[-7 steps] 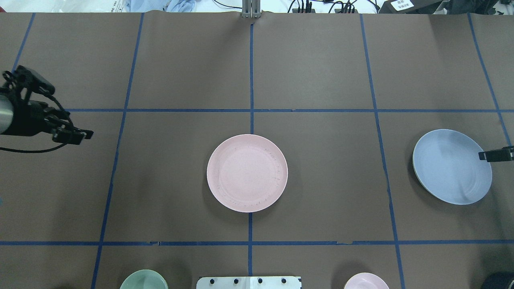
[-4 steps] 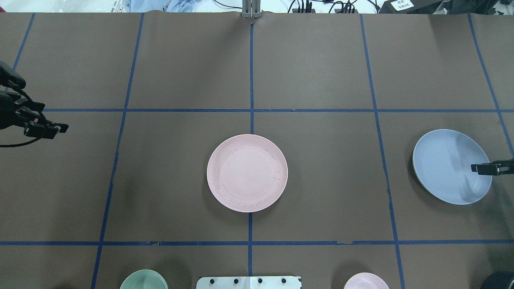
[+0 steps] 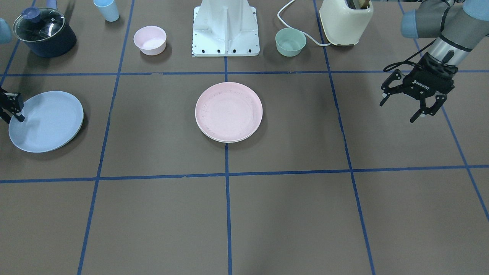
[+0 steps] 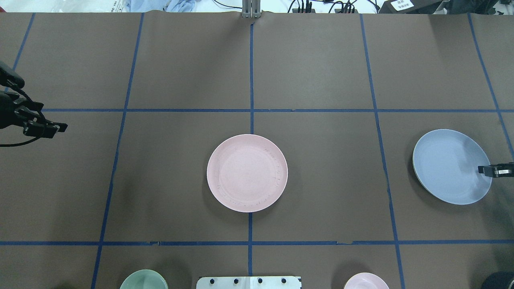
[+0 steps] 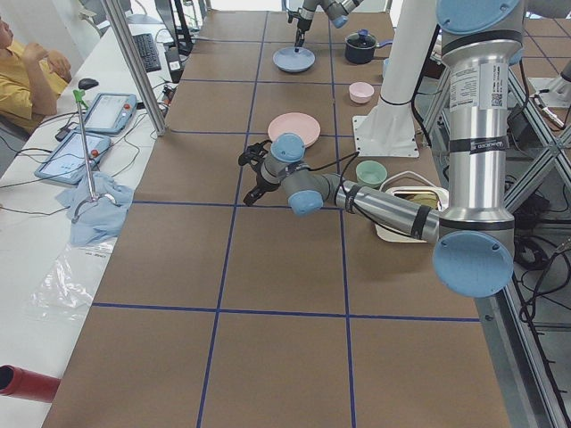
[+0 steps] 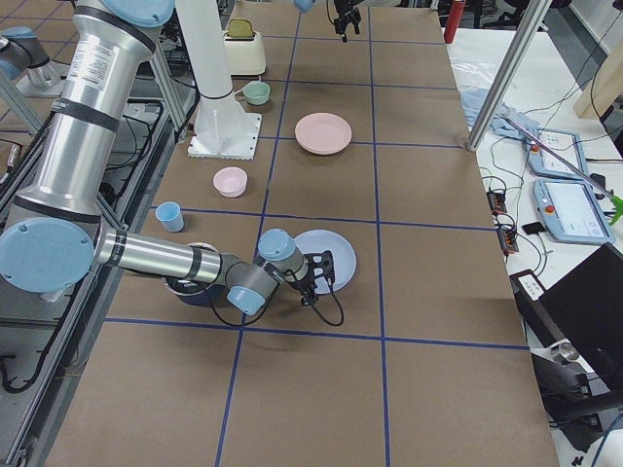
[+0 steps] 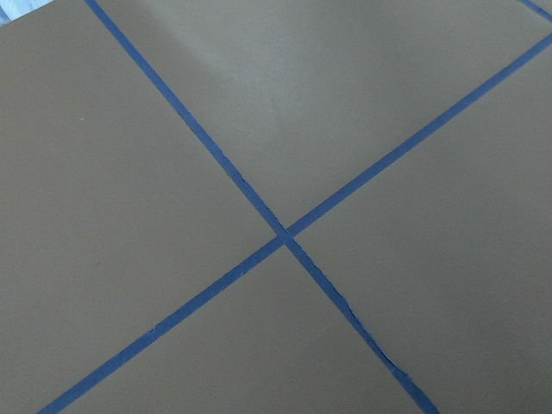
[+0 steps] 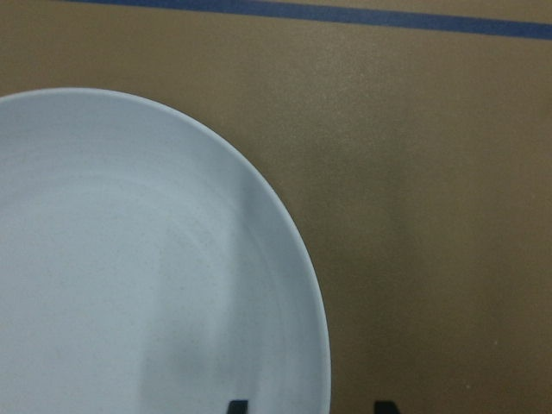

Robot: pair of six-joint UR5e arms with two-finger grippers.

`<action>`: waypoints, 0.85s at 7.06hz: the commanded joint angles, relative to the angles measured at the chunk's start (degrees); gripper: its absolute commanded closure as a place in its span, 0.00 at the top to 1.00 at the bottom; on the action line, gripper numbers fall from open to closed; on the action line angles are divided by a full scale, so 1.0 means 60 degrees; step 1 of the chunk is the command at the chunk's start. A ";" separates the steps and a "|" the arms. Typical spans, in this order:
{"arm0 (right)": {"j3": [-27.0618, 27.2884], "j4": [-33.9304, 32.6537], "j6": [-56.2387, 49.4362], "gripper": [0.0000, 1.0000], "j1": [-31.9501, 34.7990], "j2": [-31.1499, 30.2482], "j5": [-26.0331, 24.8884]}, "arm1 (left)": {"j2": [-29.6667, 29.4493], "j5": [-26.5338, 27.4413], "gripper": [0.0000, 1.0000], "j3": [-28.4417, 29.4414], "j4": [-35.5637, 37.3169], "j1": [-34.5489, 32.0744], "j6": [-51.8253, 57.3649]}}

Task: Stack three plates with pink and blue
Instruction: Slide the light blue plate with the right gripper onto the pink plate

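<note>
Centrally, matte pink plate (image 4: 247,172), dark-flecked, pale blue plate (image 4: 451,166) apart.

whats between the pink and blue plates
Nothing but bare table crossed by one blue tape line separates pink plate and blue plate, per the overhead view.

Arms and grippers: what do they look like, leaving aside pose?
Both arms, left arm and right arm, are silver metal tubes with pale blue joint caps. The left gripper is black, two-fingered, with white ROBOTIQ lettering and a black cable looped at its wrist. The right gripper is black too.
</note>
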 commanded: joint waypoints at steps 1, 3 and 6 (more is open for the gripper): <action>0.0363 -0.0006 0.0033 0.00 0.0031 0.0099 0.0146 | 0.0000 -0.0035 1.00 0.0012 -0.0017 -0.0011 0.0010; 0.0994 -0.0196 0.0033 0.00 0.0468 0.0302 0.0919 | 0.0073 0.0008 1.00 0.0273 -0.0017 -0.0026 0.0010; 0.1494 -0.1158 0.1081 0.00 0.0574 0.2375 0.1143 | 0.0468 -0.0355 1.00 0.0875 0.0172 -0.1247 0.0156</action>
